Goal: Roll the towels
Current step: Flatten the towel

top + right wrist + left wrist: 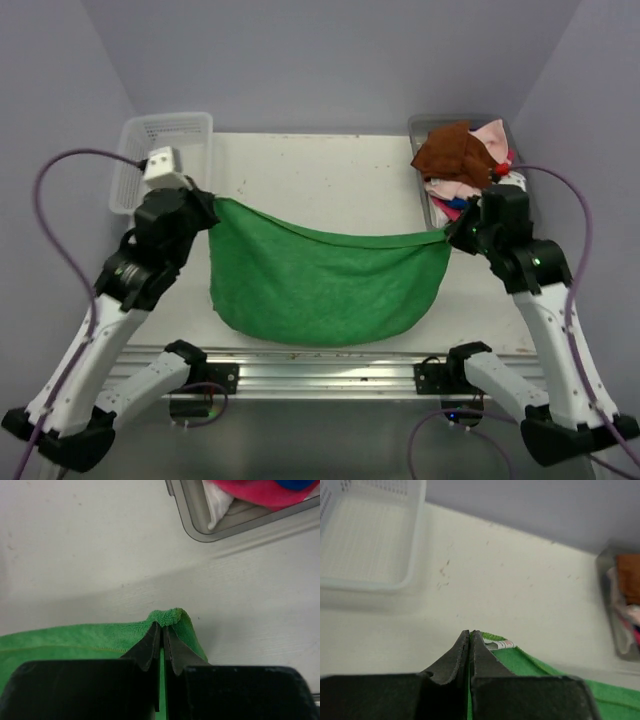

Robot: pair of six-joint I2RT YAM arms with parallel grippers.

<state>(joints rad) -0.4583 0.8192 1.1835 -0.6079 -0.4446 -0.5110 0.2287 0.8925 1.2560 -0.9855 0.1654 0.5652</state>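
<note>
A bright green towel [320, 285] hangs stretched between both arms above the table, sagging in a wide curve toward the near edge. My left gripper [207, 207] is shut on its left corner; in the left wrist view the gripper [470, 633] pinches the green towel [535, 662] beside a white label [501, 644]. My right gripper [452, 233] is shut on the right corner, and in the right wrist view a bunched tip of the green towel [167, 616] pokes out past the gripper [161, 626]. More towels, rust brown [450, 152], pale pink [492, 135] and magenta [260, 492], lie in the tray.
A white mesh basket [160, 135] stands at the back left of the table [310, 170]. The clear grey tray [424, 128] sits at the back right, close to my right arm. Violet walls close in the back and both sides.
</note>
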